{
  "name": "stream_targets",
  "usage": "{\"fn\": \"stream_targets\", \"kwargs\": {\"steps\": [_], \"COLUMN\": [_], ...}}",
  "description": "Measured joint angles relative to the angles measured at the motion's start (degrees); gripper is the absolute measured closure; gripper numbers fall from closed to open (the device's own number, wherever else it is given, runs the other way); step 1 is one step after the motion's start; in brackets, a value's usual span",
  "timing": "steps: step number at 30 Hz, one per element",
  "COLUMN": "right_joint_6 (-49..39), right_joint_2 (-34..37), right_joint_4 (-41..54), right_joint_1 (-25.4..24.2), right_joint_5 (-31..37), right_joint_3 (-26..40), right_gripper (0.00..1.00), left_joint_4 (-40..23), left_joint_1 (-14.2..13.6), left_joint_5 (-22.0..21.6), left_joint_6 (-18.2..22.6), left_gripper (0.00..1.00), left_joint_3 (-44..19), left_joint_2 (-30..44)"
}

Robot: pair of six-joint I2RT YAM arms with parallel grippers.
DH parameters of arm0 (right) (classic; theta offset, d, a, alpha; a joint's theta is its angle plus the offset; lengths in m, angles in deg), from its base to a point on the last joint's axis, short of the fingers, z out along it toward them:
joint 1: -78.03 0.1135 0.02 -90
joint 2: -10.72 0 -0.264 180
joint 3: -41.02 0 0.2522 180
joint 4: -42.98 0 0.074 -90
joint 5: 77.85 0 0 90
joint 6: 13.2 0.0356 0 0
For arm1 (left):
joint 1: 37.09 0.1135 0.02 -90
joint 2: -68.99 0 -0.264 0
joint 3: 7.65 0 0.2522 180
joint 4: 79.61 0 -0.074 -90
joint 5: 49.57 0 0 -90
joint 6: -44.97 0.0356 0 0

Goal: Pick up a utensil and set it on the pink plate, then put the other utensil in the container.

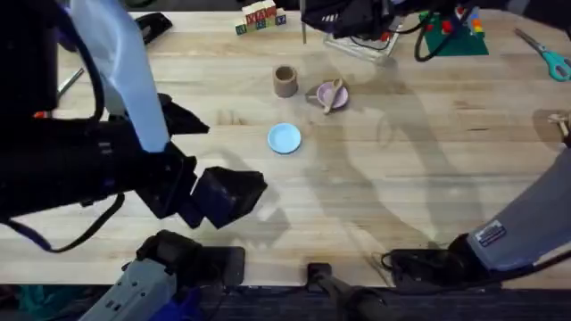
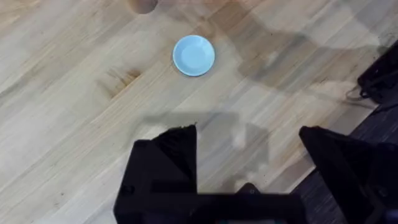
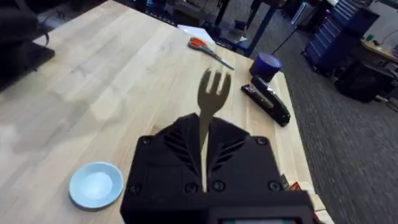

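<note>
Right tool, fingers pinching upright fork, high above table.

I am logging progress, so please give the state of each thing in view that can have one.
small pale wooden spoon: lying on the pink plate.
small round pink plate: carries the spoon.
pale wooden fork: gripped, prongs free.
brown cylindrical cup: upright, no fork inside.
light-blue round plate: bare.
left end effector: open, empty.
right end effector: shut on the fork.
</note>
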Motion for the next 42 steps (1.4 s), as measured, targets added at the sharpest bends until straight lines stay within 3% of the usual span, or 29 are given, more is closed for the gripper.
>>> {"fn": "stream_targets", "kwargs": {"steps": [5, 6, 18, 27, 42], "right_joint_6": [1.12, 3.25, 4.64, 13.15, 17.33], "right_joint_2": [2.48, 5.94, 10.41, 13.66, 16.43], "right_joint_4": [-2.97, -7.07, -13.04, -24.48, -26.04], "right_joint_1": [0.95, 2.67, 3.44, 3.45, 4.18], "right_joint_5": [0.02, 0.02, 0.19, 2.49, 4.56], "right_joint_3": [0.0, 0.0, 0.0, 0.02, 0.09], "right_gripper": [0.97, 0.97, 0.97, 0.97, 0.969], "left_joint_4": [0.0, 0.0, 0.0, 0.0, 0.0], "left_joint_1": [0.0, 0.0, 0.0, 0.0, 0.0], "left_joint_5": [0.0, 0.0, 0.0, 0.01, 0.0], "left_joint_6": [0.0, 0.0, 0.0, 0.0, 0.0], "left_gripper": [0.006, 0.006, 0.006, 0.006, 0.005], "left_joint_3": [0.0, 0.0, 0.0, 0.0, 0.0], "left_joint_2": [0.0, 0.0, 0.0, 0.0, -0.01]}}
